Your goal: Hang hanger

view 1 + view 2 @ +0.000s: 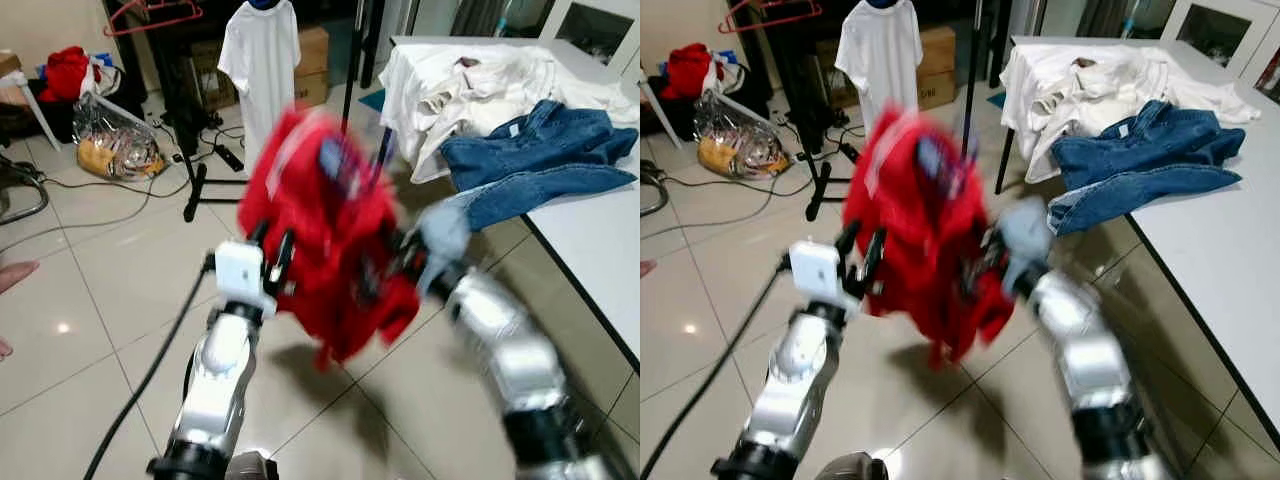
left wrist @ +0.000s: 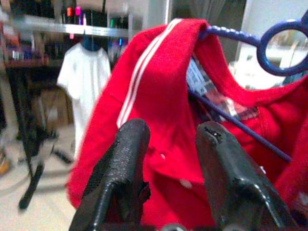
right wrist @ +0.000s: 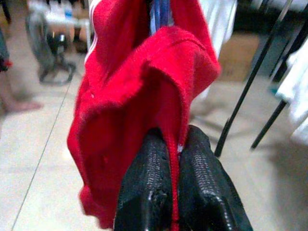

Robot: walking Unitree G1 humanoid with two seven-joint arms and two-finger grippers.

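Our left gripper (image 2: 166, 159) sits parted against the red shirt (image 1: 325, 215), its fingers (image 2: 122, 168) astride the cloth without pinching it. Just beyond them the blue hanger (image 2: 269, 45) threads the collar. Our right gripper (image 3: 175, 180) is clamped on a fold of that shirt, the rest bunched above it. With one pinch carrying everything, we judge the shirt could slide off the hanger, or the hook could miss the rack (image 1: 185, 110) ahead.

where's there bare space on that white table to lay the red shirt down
The near stretch of the white table, below the blue jeans, is bare. Its far end is crowded with jeans and crumpled white shirts. The right gripper pinches the red shirt.
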